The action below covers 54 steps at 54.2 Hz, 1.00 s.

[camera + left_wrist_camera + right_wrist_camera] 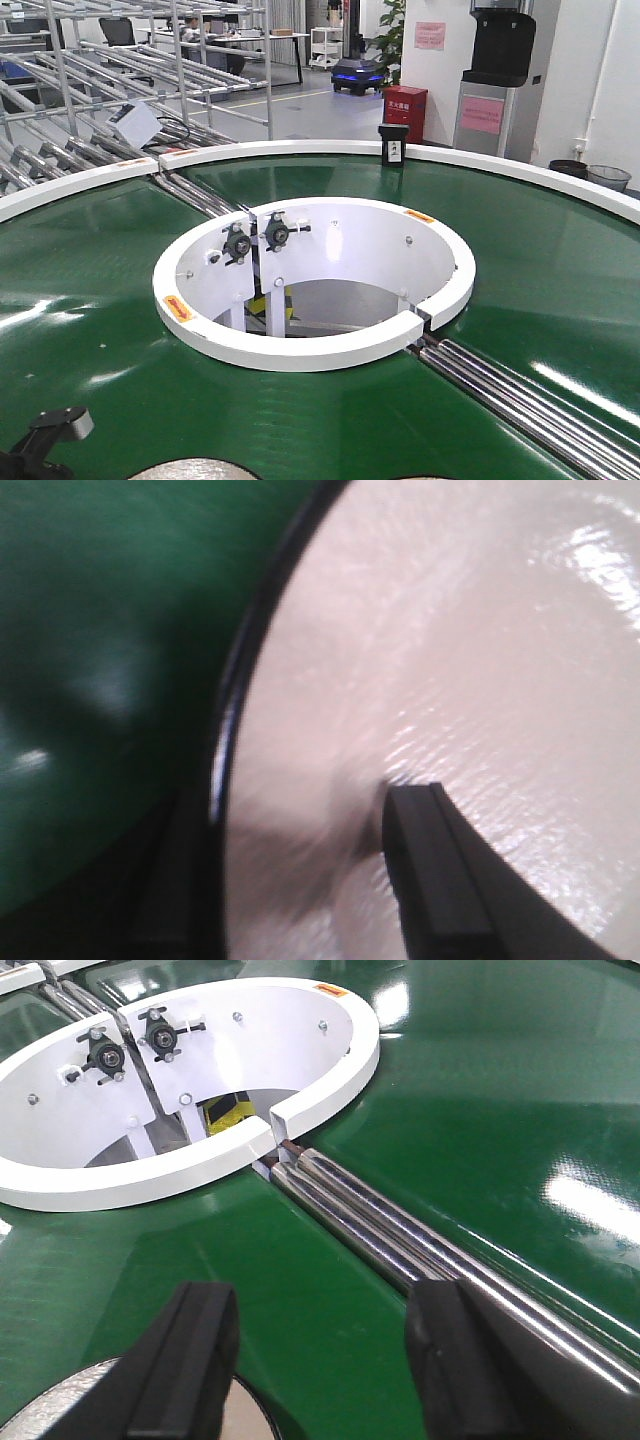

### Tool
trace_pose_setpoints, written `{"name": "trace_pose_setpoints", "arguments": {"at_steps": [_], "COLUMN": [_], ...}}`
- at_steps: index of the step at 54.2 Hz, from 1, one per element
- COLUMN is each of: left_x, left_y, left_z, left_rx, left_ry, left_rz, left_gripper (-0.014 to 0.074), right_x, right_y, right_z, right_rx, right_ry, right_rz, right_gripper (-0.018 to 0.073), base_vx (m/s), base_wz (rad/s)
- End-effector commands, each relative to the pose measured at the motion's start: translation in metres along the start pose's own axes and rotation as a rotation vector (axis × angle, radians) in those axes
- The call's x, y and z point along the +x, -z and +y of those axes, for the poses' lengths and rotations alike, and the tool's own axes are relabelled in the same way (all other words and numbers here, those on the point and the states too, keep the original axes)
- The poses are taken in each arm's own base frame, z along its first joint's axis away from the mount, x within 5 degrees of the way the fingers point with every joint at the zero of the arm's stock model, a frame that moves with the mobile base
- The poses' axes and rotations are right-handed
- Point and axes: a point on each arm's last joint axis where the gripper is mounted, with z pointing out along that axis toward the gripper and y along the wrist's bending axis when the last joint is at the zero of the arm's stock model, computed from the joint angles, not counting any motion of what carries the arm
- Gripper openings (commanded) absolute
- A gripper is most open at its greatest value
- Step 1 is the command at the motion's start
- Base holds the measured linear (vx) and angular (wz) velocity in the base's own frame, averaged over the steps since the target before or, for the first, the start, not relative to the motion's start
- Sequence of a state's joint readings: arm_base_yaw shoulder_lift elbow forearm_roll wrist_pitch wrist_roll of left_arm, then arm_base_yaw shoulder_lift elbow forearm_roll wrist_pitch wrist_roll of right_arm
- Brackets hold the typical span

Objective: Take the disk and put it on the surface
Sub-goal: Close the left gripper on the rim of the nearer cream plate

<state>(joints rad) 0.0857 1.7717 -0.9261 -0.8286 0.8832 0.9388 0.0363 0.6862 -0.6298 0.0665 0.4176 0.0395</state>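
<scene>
A pale, glossy disk [450,650] with a thin black rim fills most of the left wrist view and lies on the green belt [100,630]. My left gripper [295,810] is open and straddles the disk's rim: one black finger [440,880] is over the disk's face, the other is a dark blur outside the rim. In the right wrist view my right gripper [322,1300] hangs open over the green belt, with a disk's edge [250,1415] under its left finger. In the front view a disk's edge [190,468] shows at the bottom. The surface is in view.
The green ring conveyor [540,280] circles a white inner rim [300,350] around an open well. Steel rollers [400,1230] cross the belt just ahead of the right gripper. A black arm part [55,428] sits bottom left. A small black device [392,143] stands on the far rim.
</scene>
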Motion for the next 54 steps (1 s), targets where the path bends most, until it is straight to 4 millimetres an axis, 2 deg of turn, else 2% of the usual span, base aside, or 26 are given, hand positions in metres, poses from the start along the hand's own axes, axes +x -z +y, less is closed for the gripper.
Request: {"name": "trace_pose_setpoints", "arguments": {"at_steps": [1,9,18,23,30,37,45,49,54], "left_x": [-0.010,-0.006,-0.005,-0.007,-0.011,-0.015,-0.020,-0.022,-0.024], "left_y": [0.011,0.013,0.013,0.014,0.016,0.025,0.052,0.069,0.090], "left_z": [-0.019,-0.026,-0.029,-0.031,-0.033,-0.029,-0.024,-0.027,-0.037], "left_rx": [0.122,0.211,0.238,0.257,0.302,0.340,0.385,0.409,0.444], "left_ry": [-0.040,-0.044,-0.042,0.026,0.131,0.241,0.343,0.353,0.349], "left_rz": [-0.055,-0.012,0.000,-0.016,-0.055,-0.110,-0.241,-0.319,-0.418], "left_gripper": [0.0449,0.0340,0.0113,-0.0013,-0.0010,-0.0008,-0.0005,-0.0004,-0.0002], "right_x": [-0.017,-0.016,-0.011,-0.005,-0.004,-0.019,-0.031,-0.026,-0.013], "right_y": [0.004,0.004,0.003,0.000,-0.012,-0.030,-0.051,-0.062,-0.074], "right_z": [0.001,0.000,0.002,0.002,0.003,0.001,-0.019,-0.034,-0.045], "right_rx": [-0.004,0.003,-0.015,-0.014,-0.003,0.036,0.130,0.161,0.113], "right_ry": [-0.001,0.015,-0.036,-0.042,-0.083,-0.135,-0.247,-0.278,-0.334], "right_rz": [-0.108,-0.106,-0.050,0.028,0.232,0.367,0.425,0.464,0.545], "right_gripper": [0.0451,0.0451,0.0449,0.0449,0.0450,0.0451,0.0451,0.0451,0.0451], "base_vx": [0.00,0.00,0.00,0.00,0.00,0.00,0.00,0.00,0.00], "base_wz": [0.00,0.00,0.00,0.00,0.00,0.00,0.00,0.00,0.00]}}
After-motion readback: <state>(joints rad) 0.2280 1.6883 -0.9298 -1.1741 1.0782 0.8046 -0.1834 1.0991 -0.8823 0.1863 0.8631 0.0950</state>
